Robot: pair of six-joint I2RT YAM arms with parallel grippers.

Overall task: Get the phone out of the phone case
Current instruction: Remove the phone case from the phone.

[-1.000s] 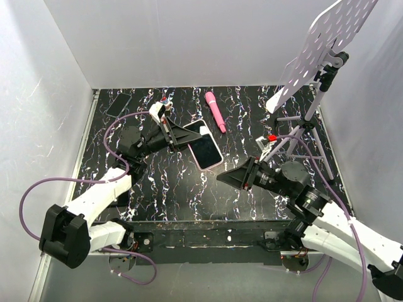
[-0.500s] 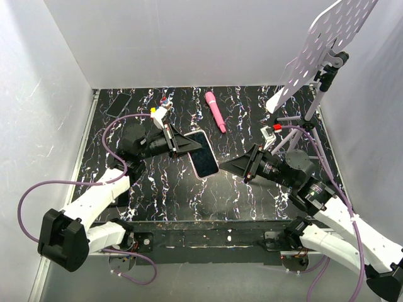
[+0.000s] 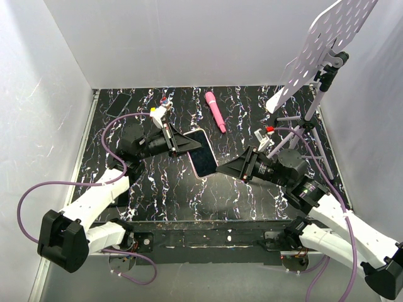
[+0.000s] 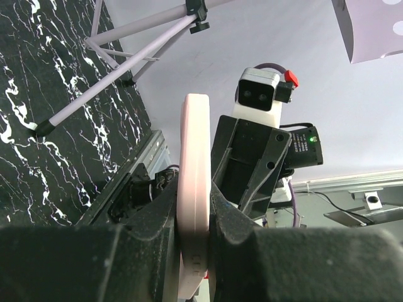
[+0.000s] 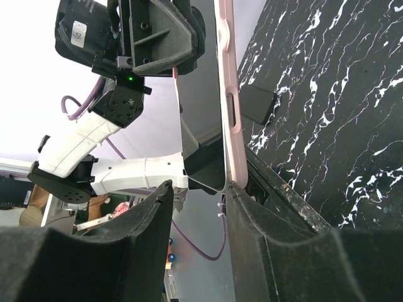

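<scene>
Pale pink phone case (image 4: pixel 194 176), glossy black phone (image 3: pixel 203 153), black table (image 3: pixel 176 189) veined with white.

My left arm (image 3: pixel 101 192) bends inward, left gripper (image 3: pixel 194 145) held level and clamped tight; my right arm (image 3: pixel 327 214) reaches across to face it, right gripper (image 3: pixel 220 170) level, jaws parted, our tips close together.

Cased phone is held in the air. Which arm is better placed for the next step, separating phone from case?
Right, probably. The left gripper is shut on the phone case, holding it and the phone off the table; the right gripper is open, its fingers astride the case's free end.
</scene>
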